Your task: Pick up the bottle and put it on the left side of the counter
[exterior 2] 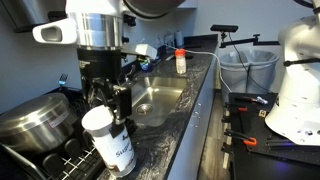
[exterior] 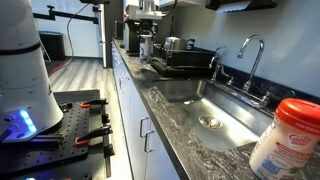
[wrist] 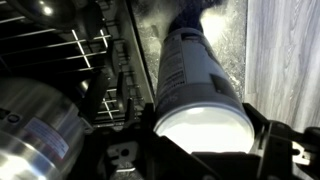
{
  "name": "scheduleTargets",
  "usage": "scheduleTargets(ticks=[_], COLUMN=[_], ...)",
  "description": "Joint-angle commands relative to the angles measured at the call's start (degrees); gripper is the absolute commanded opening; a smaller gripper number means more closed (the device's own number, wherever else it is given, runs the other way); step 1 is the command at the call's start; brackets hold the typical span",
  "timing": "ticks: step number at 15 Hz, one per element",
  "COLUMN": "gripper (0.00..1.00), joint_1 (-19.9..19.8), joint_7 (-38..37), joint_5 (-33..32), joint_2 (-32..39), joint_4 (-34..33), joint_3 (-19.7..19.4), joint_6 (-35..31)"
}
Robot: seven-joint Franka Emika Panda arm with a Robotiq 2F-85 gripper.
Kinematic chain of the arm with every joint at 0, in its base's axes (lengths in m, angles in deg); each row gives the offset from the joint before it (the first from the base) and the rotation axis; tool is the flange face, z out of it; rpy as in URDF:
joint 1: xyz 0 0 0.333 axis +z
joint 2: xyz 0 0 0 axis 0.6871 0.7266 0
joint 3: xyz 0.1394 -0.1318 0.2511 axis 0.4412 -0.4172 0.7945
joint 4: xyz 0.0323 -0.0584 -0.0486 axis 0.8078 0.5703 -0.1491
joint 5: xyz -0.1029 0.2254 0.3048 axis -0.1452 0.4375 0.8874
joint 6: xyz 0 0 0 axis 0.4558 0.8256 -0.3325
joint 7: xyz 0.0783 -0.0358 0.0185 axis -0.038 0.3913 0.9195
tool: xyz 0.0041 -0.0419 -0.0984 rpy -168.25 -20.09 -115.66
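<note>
The bottle point(exterior: 290, 135), white with a red cap and a red-and-white label, stands on the dark granite counter point(exterior: 190, 140) at the near right edge. It shows small and far off in the other exterior view point(exterior 2: 180, 60), beyond the sink. My gripper point(exterior 2: 112, 108) is far from it, over the counter point(exterior 2: 200, 110) beside the dish rack. It is shut on a white printed canister point(exterior 2: 108, 142), held tilted. In the wrist view the canister point(wrist: 195, 75) fills the space between the jaws point(wrist: 203, 128).
An inset steel sink point(exterior: 205, 105) with a faucet point(exterior: 250, 55) lies between bottle and gripper. A dish rack point(exterior 2: 60, 160) holds a steel pot point(exterior 2: 35, 120). The robot base point(exterior: 25, 70) stands on a black table beside white cabinets point(exterior: 135, 120).
</note>
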Motion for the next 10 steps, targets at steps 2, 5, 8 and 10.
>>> scheduleTargets(ticks=[2, 5, 8, 10], gripper=[0.6, 0.6, 0.6, 0.6], joint_1=[-1.16, -1.64, -2.01, -2.18], joint_7=[0.76, 0.97, -0.25, -0.88], joint_5=[3.37, 5.83, 5.6, 5.83], joint_2=[-6.83, -9.19, -10.39, -10.7], joint_4=[-1.42, -2.9, -4.21, -4.67], joint_3=[-1.53, -4.01, -6.43, -7.49], joint_6=[6.83, 8.86, 8.78, 9.23])
